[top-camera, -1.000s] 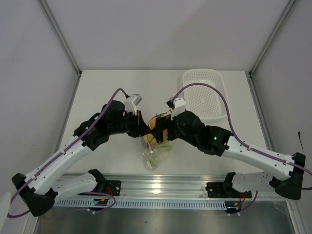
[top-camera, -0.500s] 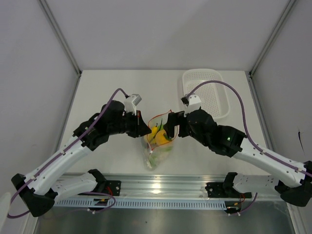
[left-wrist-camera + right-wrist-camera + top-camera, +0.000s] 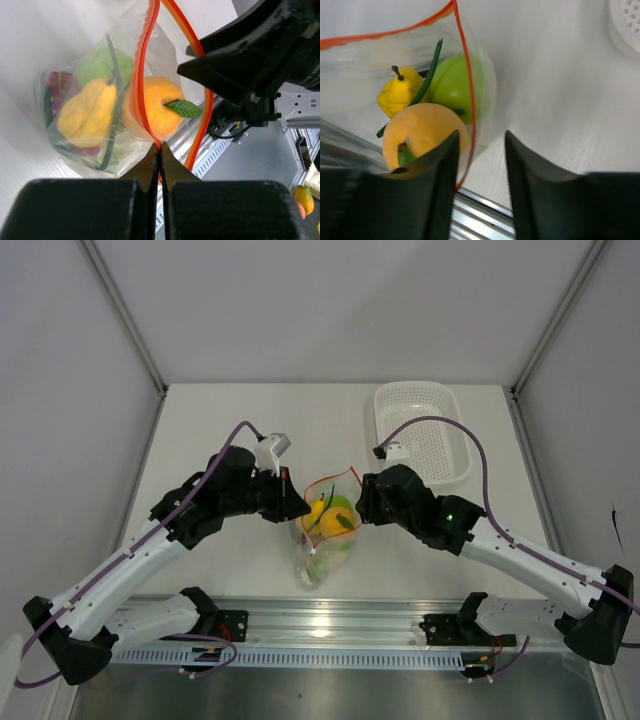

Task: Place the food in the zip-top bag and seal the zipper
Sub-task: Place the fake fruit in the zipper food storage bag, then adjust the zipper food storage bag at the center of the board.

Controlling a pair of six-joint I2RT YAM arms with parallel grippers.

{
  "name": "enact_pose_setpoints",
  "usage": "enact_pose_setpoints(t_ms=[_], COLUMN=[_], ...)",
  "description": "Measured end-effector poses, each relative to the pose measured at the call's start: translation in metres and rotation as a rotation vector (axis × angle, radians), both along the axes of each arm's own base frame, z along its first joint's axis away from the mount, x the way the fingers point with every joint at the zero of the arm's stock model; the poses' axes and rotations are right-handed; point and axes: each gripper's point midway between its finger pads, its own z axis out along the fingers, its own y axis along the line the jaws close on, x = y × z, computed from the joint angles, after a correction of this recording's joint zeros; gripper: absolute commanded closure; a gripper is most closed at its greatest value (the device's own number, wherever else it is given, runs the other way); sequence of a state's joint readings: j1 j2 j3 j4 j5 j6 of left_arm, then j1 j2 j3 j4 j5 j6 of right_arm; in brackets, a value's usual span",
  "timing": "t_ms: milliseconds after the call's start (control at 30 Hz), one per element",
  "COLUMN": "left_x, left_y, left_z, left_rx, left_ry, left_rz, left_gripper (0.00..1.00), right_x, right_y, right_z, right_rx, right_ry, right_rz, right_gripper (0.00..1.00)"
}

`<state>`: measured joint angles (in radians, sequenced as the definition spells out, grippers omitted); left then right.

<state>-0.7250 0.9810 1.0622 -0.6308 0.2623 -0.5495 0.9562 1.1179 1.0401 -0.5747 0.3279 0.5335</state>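
Observation:
The clear zip-top bag [image 3: 322, 545] stands lifted near the table's front, and its mouth gapes. Inside lies the food: an orange-yellow round fruit [image 3: 420, 132], a green apple [image 3: 452, 82], a yellow pear-shaped piece [image 3: 397, 97], a green stalk [image 3: 431, 65] and red bits [image 3: 55, 82]. My left gripper [image 3: 160, 146] is shut on the red-orange zipper [image 3: 141, 75] at the mouth's left end. At the mouth's right end, my right gripper [image 3: 481, 137] is open. The zipper strip [image 3: 470, 115] runs down between its fingers, close to the left one.
A white perforated basket [image 3: 420, 430] sits at the back right of the table. The metal rail [image 3: 330, 625] of the arm bases runs along the near edge, just below the bag.
My right gripper drew back out of the bag's mouth, leaving the orange fruit inside, then came to the mouth's right end with its jaws narrower. The left gripper kept its hold.

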Motion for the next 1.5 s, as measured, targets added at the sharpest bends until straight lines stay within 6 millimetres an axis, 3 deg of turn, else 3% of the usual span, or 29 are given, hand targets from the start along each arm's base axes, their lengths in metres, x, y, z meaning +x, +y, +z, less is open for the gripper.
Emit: enact_pose_setpoints(t_ms=[33,133,300,400,600,667,767,967,1033,1067,1167,1267,1367,1433,1500], left_x=[0.000,-0.001,-0.002,-0.002,-0.006,-0.010,-0.013,-0.012,-0.013,-0.013,-0.009,-0.004,-0.007,-0.012,-0.013], left_y=[0.000,0.000,0.000,0.001,0.002,0.002,0.000,-0.007,-0.007,-0.007,-0.010,-0.015,-0.013,-0.008,-0.007], left_z=[0.000,0.000,0.001,0.015,0.075,0.081,0.063,-0.040,-0.061,-0.061,-0.036,0.021,0.062,0.073,0.069], left_rx=[0.000,-0.002,0.000,0.003,-0.094,-0.122,-0.126,-0.001,0.044,0.048,0.021,-0.068,-0.150,-0.178,-0.180], left_ry=[0.001,0.001,0.001,-0.015,-0.135,-0.150,-0.123,0.103,0.162,0.167,0.132,0.029,-0.066,-0.099,-0.100], left_rz=[0.000,-0.004,-0.008,-0.015,-0.034,-0.046,-0.056,-0.045,-0.043,-0.043,-0.045,-0.050,-0.057,-0.058,-0.057], left_gripper=[0.99,0.99,0.99,1.00,1.00,0.99,1.00,0.99,1.00,0.99,1.00,0.99,0.99,1.00,0.99], right_x=[0.000,0.002,0.001,0.005,0.015,0.017,0.020,0.021,0.022,0.022,0.024,0.028,0.028,0.024,0.021], right_y=[0.002,0.010,0.020,0.028,0.041,0.043,0.049,0.060,0.064,0.065,0.069,0.074,0.073,0.069,0.066], right_z=[-0.003,-0.008,-0.001,0.026,0.108,0.117,0.104,0.018,0.007,0.007,0.030,0.068,0.096,0.106,0.112], right_rx=[0.006,0.021,0.039,0.057,0.174,0.198,0.199,0.088,0.072,0.071,0.089,0.133,0.179,0.201,0.219], right_ry=[0.013,0.033,0.027,-0.014,-0.157,-0.172,-0.151,0.020,0.046,0.047,0.016,-0.051,-0.106,-0.125,-0.136], right_rz=[0.004,0.021,0.070,0.106,0.157,0.164,0.176,0.198,0.210,0.214,0.230,0.244,0.247,0.251,0.252], right_gripper=[0.76,0.96,1.00,1.00,1.00,1.00,1.00,1.00,1.00,1.00,1.00,1.00,1.00,1.00,1.00])
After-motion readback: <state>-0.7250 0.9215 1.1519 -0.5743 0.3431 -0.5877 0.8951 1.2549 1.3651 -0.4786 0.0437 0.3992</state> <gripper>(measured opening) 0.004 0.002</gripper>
